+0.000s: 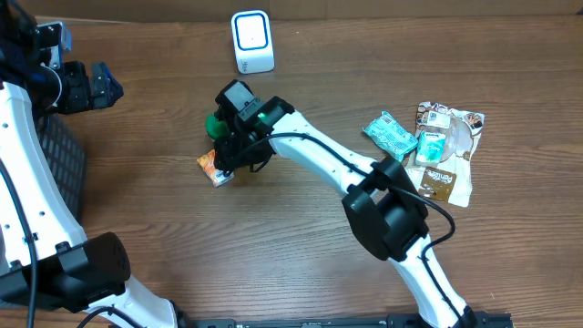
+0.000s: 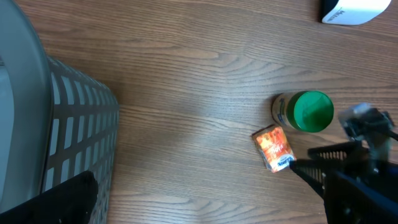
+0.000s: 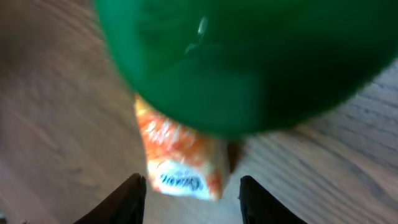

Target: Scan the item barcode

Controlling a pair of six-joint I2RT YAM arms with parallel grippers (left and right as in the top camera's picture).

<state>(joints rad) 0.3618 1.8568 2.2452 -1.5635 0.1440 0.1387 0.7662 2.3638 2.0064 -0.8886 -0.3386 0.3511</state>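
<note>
A brown table [image 1: 273, 255] is seen from above. A grey basket [image 2: 81, 137] is set at its left side, likely kept there for things that are done. The right arm [image 1: 328, 159] is stretched far across the table so that the middle can be reached. A heap of packets [image 1: 437, 150] is left at the right side, probably to be scanned later. A white scanner [image 1: 252, 41] is stood at the far edge, face up, so that a barcode can be shown to it.

A jar [image 2: 305, 111] with a green lid is stood near the middle. An orange packet [image 2: 273, 148] is laid flat on the table just beside the jar, well apart from the scanner. It seems to be the thing picked for scanning.

The right gripper [image 3: 191, 182] is held low over the packet. Its fingers [image 3: 134, 196] are kept partly open, one on each side of the packet, and a thin gap can be seen, so nothing is gripped yet. The left gripper [image 1: 102, 84] is parked near the basket, out of the way. It is spread wide and nothing is held in it.
</note>
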